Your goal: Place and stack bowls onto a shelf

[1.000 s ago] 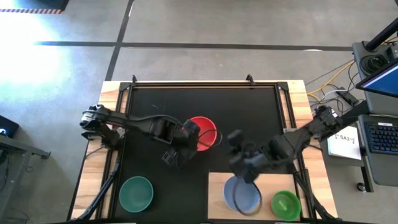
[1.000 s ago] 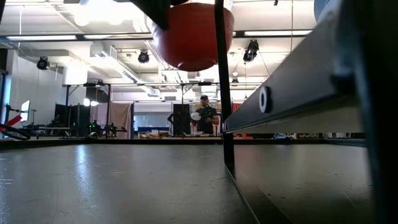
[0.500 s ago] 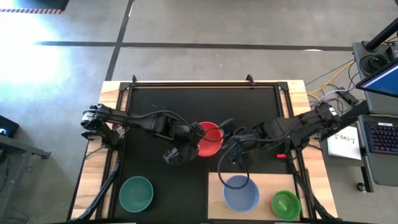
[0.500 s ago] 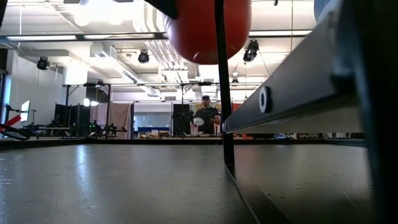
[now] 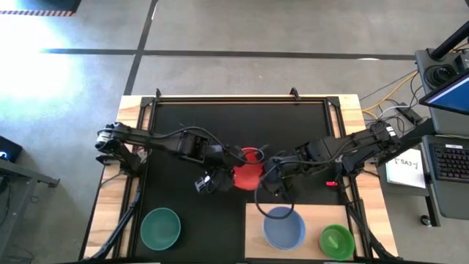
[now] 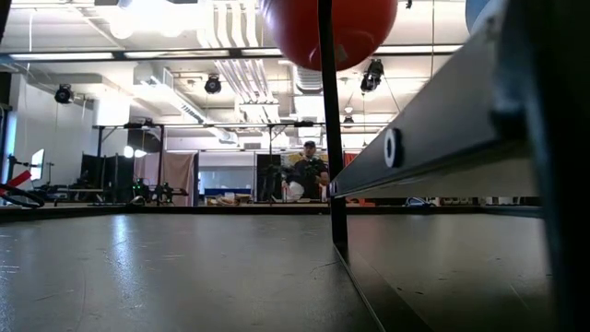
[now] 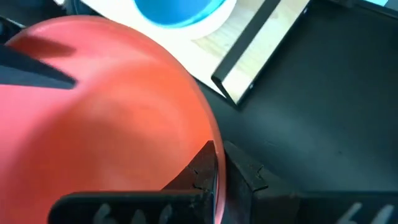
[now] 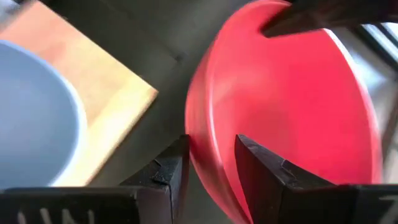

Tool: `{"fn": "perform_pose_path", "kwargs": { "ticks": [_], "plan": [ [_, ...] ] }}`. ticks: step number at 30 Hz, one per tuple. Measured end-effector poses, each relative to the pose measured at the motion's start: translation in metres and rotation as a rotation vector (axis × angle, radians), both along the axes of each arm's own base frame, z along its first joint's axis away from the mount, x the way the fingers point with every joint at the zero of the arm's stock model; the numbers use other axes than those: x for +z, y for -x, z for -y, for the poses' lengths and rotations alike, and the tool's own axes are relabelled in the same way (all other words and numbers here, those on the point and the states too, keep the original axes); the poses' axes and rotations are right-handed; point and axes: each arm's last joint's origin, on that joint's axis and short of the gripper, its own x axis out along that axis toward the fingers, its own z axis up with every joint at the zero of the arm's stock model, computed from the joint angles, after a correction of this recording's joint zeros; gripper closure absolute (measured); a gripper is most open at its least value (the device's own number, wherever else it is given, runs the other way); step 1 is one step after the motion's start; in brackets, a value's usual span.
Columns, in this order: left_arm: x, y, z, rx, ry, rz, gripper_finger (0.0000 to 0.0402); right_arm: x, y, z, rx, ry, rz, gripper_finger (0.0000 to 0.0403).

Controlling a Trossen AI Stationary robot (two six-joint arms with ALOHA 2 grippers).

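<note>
Moved rightward since before: red bowl (image 5: 249, 170), rim pinched by left gripper (image 5: 229, 173). Meets right gripper (image 5: 265, 174), fingers parted astride rim. Handover underway; next, closing, then shelf (image 5: 256, 220).

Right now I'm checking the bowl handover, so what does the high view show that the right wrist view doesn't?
Only the high view shows the teal-green bowl on the black mat, the light green bowl on the shelf, and the left gripper holding the red bowl.

Only the right wrist view shows the right gripper with open fingers straddling the red bowl's rim.

Both show the red bowl, the periwinkle bowl and the shelf.
</note>
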Motion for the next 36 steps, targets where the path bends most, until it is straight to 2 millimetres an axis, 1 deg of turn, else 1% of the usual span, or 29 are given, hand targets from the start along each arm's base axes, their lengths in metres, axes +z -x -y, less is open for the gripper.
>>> {"fn": "perform_pose_path", "kwargs": {
  "ticks": [3,8,11,16,19,22,25,28,32,36],
  "plan": [
    [0.002,-0.001,0.0,-0.022,-0.003,0.02,0.0401,0.0,0.0,-0.001,0.041,-0.07,-0.019,0.0285],
    [0.003,-0.002,0.001,-0.048,0.013,0.031,0.0401,0.0,0.0,-0.001,0.044,-0.084,-0.024,0.0299],
    [0.004,-0.003,0.001,-0.046,0.019,0.054,0.0401,-0.001,0.0,0.0,0.054,-0.112,-0.042,0.0324],
    [0.007,-0.005,0.002,-0.047,0.032,0.082,0.0401,-0.001,0.0,0.002,0.1,-0.196,-0.071,0.0379],
    [0.008,-0.007,0.002,0.013,0.081,0.081,0.0396,-0.001,0.001,0.002,0.111,-0.223,-0.083,0.0391],
    [0.01,-0.009,0.003,0.117,0.165,0.071,0.0376,-0.002,0.001,0.002,0.108,-0.228,-0.09,0.0393],
    [0.012,-0.01,0.002,0.183,0.21,0.072,0.0345,-0.002,0.001,0.003,0.087,-0.233,-0.095,0.0394],
    [0.017,-0.013,0.003,0.209,0.245,0.109,0.0311,0.0,-0.004,0.005,0.031,-0.23,-0.049,0.0395],
    [0.017,-0.013,0.003,0.251,0.279,0.098,0.0272,-0.001,-0.002,0.007,-0.017,-0.256,-0.084,0.0395],
    [0.021,-0.013,0.002,0.292,0.274,0.108,0.0247,-0.004,0.002,0.01,-0.098,-0.29,-0.153,0.0395]
  ]
}}
